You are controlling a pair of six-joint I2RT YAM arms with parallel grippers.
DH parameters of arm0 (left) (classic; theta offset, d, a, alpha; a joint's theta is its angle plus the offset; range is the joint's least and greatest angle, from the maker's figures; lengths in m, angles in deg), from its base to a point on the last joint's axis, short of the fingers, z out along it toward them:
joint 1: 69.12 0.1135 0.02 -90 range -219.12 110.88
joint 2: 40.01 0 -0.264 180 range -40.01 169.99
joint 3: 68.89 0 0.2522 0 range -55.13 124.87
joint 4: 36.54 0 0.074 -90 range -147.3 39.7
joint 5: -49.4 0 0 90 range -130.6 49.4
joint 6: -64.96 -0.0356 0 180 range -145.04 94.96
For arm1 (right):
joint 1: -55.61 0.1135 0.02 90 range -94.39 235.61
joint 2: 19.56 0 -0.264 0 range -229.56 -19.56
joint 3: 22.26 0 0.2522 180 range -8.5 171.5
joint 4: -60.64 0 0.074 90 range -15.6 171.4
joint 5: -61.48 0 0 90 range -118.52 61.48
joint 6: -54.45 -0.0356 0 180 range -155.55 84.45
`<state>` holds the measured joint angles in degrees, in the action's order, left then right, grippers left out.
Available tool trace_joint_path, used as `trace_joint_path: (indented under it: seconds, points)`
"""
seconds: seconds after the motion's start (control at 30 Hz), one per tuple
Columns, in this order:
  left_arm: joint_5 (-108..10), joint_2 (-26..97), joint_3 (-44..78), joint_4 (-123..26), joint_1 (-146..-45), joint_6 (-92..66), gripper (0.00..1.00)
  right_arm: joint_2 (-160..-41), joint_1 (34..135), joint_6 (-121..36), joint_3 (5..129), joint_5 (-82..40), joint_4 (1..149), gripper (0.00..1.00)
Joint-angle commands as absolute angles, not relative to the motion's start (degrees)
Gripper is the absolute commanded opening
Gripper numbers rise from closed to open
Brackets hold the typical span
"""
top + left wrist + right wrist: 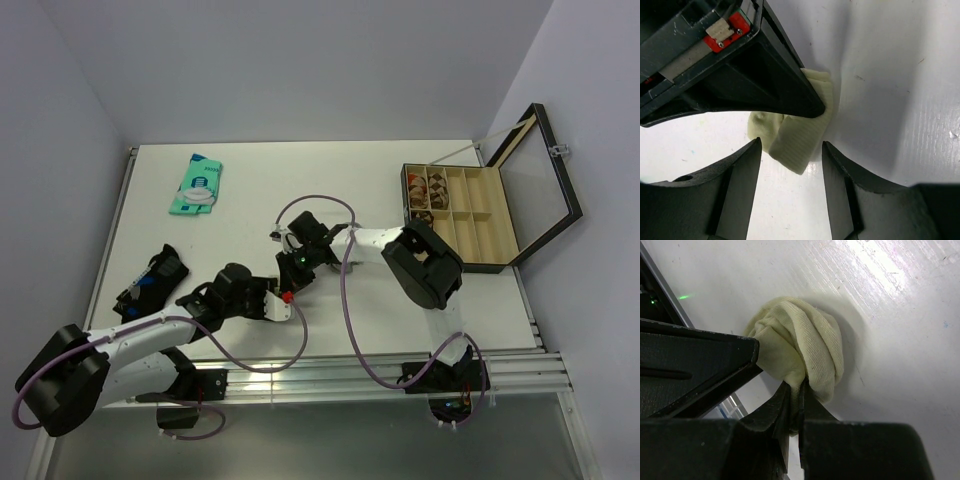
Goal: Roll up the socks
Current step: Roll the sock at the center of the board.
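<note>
A pale beige sock is bunched into a loose roll on the white table. My right gripper is shut on a fold at the roll's near edge. In the left wrist view the ribbed cuff end of the same sock pokes out from under the right gripper's dark body. That end lies just between the tips of my left gripper, which is open and does not touch it. In the top view the two grippers, left and right, meet at the table's middle and hide the sock.
A dark black-blue cloth item lies by the left edge. A teal flat packet lies at the back left. An open compartment box with its lid up stands at the right. The right arm's purple cable loops over the near middle.
</note>
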<state>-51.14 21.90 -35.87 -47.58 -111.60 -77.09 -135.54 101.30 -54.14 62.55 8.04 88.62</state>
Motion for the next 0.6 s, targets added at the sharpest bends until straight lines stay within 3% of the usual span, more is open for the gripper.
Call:
trace_joint_path:
  seconds: [0.0, 0.4, 0.57]
  points:
    - [-52.28, 21.87, -35.36, -45.11, -112.10, -78.74, 0.57, -138.30, 100.70, -52.78, 61.99, 4.70, 94.27, 0.00]
    - [-54.49, 29.68, -30.97, -50.12, -112.28, -79.09, 0.53, -137.16, 100.35, -52.87, 61.29, 5.23, 94.09, 0.00]
    - [-53.96, 33.90, -28.24, -53.29, -112.28, -77.42, 0.39, -136.71, 100.35, -53.04, 60.15, 5.23, 93.48, 0.00]
